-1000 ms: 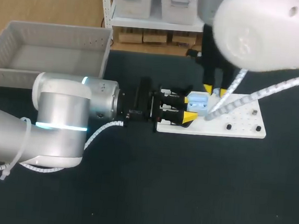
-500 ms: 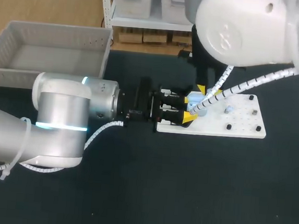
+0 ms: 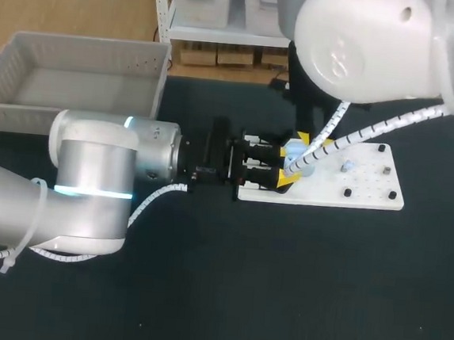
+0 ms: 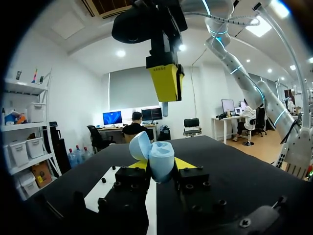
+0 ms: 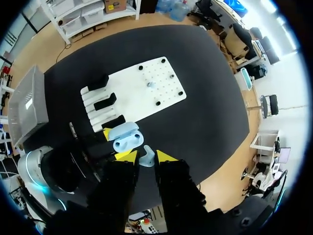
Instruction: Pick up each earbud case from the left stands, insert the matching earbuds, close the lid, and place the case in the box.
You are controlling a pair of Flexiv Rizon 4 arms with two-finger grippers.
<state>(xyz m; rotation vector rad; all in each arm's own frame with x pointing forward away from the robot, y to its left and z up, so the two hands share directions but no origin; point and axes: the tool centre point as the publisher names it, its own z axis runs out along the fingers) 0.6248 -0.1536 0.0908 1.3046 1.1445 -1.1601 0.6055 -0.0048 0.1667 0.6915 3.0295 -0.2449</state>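
Observation:
A light blue earbud case [image 4: 155, 159] with its lid open sits between the fingers of my left gripper [image 4: 160, 167], which is shut on it. In the head view this gripper [image 3: 288, 167] holds the case [image 3: 298, 155] over the left end of the white board [image 3: 368, 192]. Just above the case hangs my right gripper [image 3: 303, 139], shut on a pale blue earbud [image 5: 146, 157]. From the right wrist, the open case [image 5: 125, 137] lies just ahead of that gripper [image 5: 145, 156]. A second earbud [image 5: 150, 84] rests on the board's peg area.
Three black stands [image 5: 105, 102] line the board's left end. A grey bin [image 3: 76, 77] stands at the table's back left. Dark tabletop [image 3: 296, 287] spreads in front of the board.
My right arm has swung left, bringing its gripper and earbud over the open case. The left arm and case have stayed put.

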